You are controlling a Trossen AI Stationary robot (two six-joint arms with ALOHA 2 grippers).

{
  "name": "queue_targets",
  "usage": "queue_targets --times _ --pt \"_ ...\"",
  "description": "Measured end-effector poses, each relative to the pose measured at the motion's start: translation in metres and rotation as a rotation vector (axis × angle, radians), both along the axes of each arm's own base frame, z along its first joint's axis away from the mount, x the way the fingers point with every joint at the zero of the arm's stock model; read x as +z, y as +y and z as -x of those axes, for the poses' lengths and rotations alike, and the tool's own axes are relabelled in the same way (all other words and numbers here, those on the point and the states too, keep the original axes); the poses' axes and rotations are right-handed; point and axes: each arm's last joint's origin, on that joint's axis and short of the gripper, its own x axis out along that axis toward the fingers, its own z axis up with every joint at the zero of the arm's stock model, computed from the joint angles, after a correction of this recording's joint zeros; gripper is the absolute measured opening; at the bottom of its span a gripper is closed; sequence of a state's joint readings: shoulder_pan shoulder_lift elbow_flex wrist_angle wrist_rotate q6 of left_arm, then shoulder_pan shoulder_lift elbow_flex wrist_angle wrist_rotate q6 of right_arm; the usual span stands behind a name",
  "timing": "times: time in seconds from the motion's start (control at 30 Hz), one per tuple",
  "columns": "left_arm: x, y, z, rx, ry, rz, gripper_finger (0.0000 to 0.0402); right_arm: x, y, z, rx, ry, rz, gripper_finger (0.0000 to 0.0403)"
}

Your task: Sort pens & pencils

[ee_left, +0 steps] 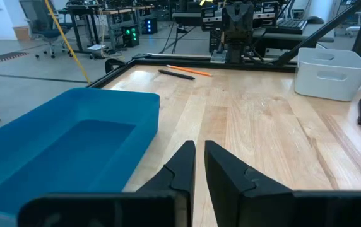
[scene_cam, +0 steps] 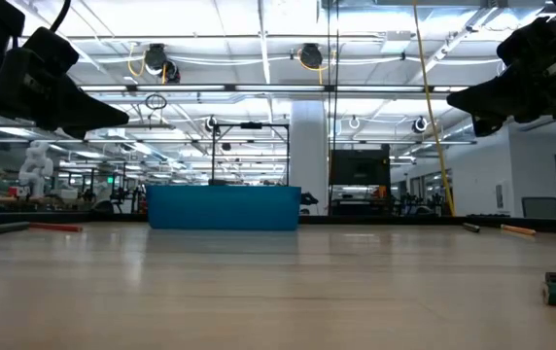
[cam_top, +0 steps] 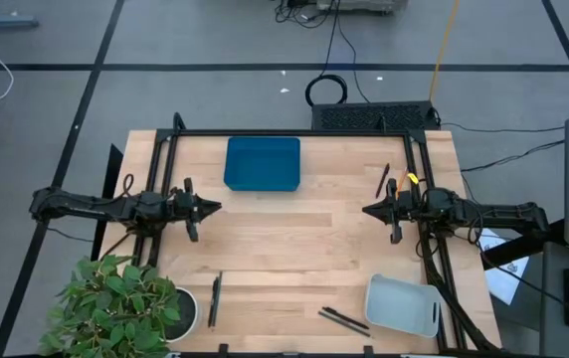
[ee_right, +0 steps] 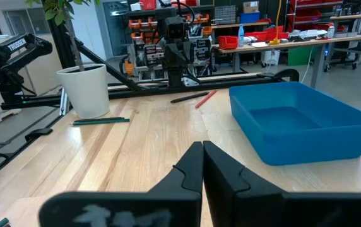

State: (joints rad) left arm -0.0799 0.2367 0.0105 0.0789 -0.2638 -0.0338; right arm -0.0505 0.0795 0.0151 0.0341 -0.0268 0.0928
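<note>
Both arms hover level above the table and hold nothing. My left gripper [cam_top: 215, 207] [ee_left: 199, 157] is at the left edge, shut but for a thin slit. My right gripper [cam_top: 367, 210] [ee_right: 202, 154] faces it from the right edge, shut. An orange pencil [ee_left: 190, 70] and a dark stick [ee_left: 175, 74] lie flat by the right arm's base. A red pencil [ee_right: 206, 97] and another dark stick [ee_right: 185, 98] lie by the left arm's base. A black pen and a dark green pencil lie near the front edge. Dark sticks [cam_top: 214, 298] rest beside the plant pot.
A blue tray [cam_top: 263, 163] stands at the far middle of the table. A pale bin [cam_top: 402, 306] sits at the near right corner. A potted plant [cam_top: 125, 303] fills the near left corner. Bare wood lies between the two grippers.
</note>
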Motion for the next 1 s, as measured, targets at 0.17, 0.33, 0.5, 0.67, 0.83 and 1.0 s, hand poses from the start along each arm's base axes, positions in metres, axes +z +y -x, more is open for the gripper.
queue_targets --times 0.17,0.33,0.5,0.67,0.83,1.0 --pt "0.000 0.000 0.000 0.000 -0.001 0.000 0.0042 0.000 0.000 0.000 -0.001 0.000 0.000 0.0000" --pt "0.000 0.000 0.000 0.000 0.000 0.000 0.0042 0.000 0.000 0.000 -0.001 0.000 0.000 0.0000" --pt "0.001 0.000 0.000 0.003 -0.010 0.022 0.0042 0.000 0.000 0.000 0.000 0.000 0.000 0.0000" --pt "0.009 0.000 -0.001 0.013 -0.097 0.019 0.0042 0.000 0.000 0.000 0.000 0.000 0.000 0.0000" --pt "0.037 0.002 0.002 0.035 -0.385 0.019 0.0042 0.000 0.000 0.000 0.000 0.000 0.000 0.0000" --pt "0.080 0.006 -0.001 0.068 -0.427 0.039 0.0023 0.000 0.000 0.000 0.000 0.000 0.000 0.0000"
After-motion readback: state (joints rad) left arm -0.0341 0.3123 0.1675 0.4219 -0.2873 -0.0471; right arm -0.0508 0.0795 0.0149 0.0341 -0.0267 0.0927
